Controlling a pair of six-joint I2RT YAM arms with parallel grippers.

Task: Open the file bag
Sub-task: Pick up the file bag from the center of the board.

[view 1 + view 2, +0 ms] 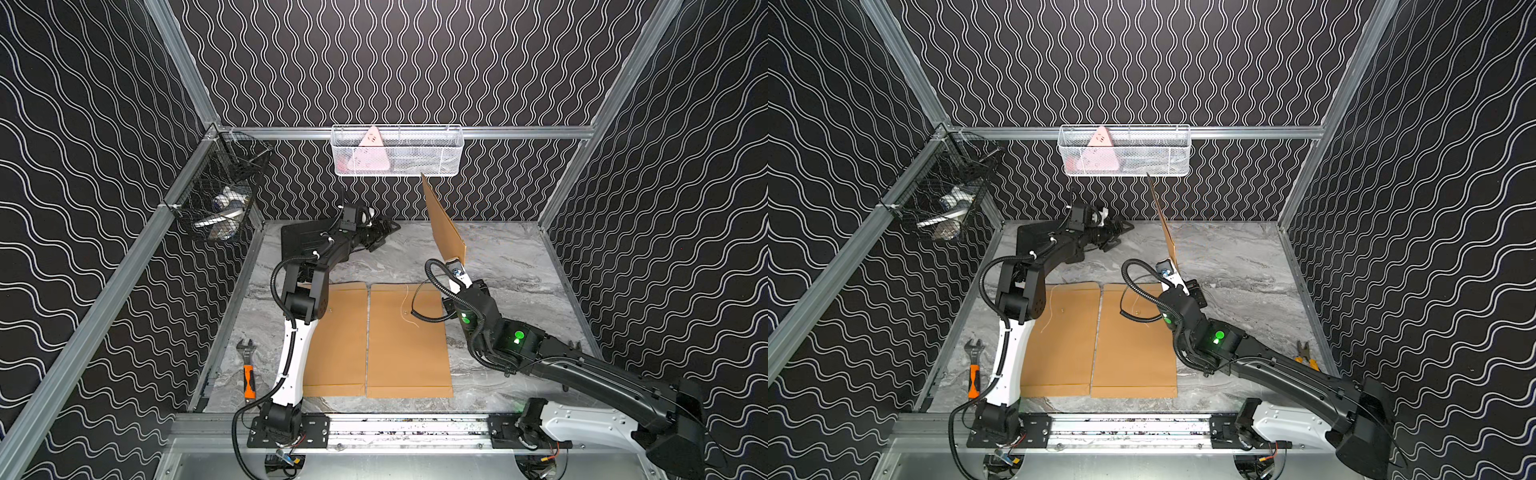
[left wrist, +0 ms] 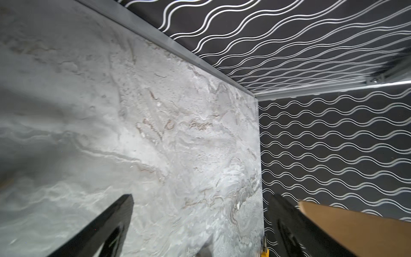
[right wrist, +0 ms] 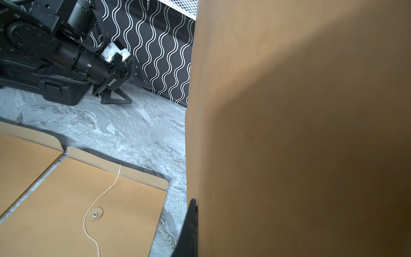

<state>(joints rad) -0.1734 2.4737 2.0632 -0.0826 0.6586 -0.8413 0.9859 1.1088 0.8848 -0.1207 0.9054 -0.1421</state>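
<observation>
A brown file bag (image 1: pixel 444 220) (image 1: pixel 1166 220) stands upright above the back of the table, pinched at its lower edge by my right gripper (image 1: pixel 457 262) (image 1: pixel 1173 266), which is shut on it. In the right wrist view this file bag (image 3: pixel 300 122) fills most of the frame and hides one finger of the right gripper (image 3: pixel 196 203). Two more brown file bags (image 1: pixel 407 340) (image 1: pixel 338 340) lie flat side by side, and the right one has its white string (image 3: pixel 104 193) hanging loose by the button (image 3: pixel 96 214). My left gripper (image 1: pixel 386 232) (image 2: pixel 201 200) is open and empty over bare marble at the back.
A black case (image 1: pixel 303 241) lies at the back left beside the left arm. An orange-handled wrench (image 1: pixel 248 365) lies by the left wall and yellow pliers (image 1: pixel 1306 353) by the right wall. A white mesh basket (image 1: pixel 397 151) and a black wire basket (image 1: pixel 220 199) hang on the walls.
</observation>
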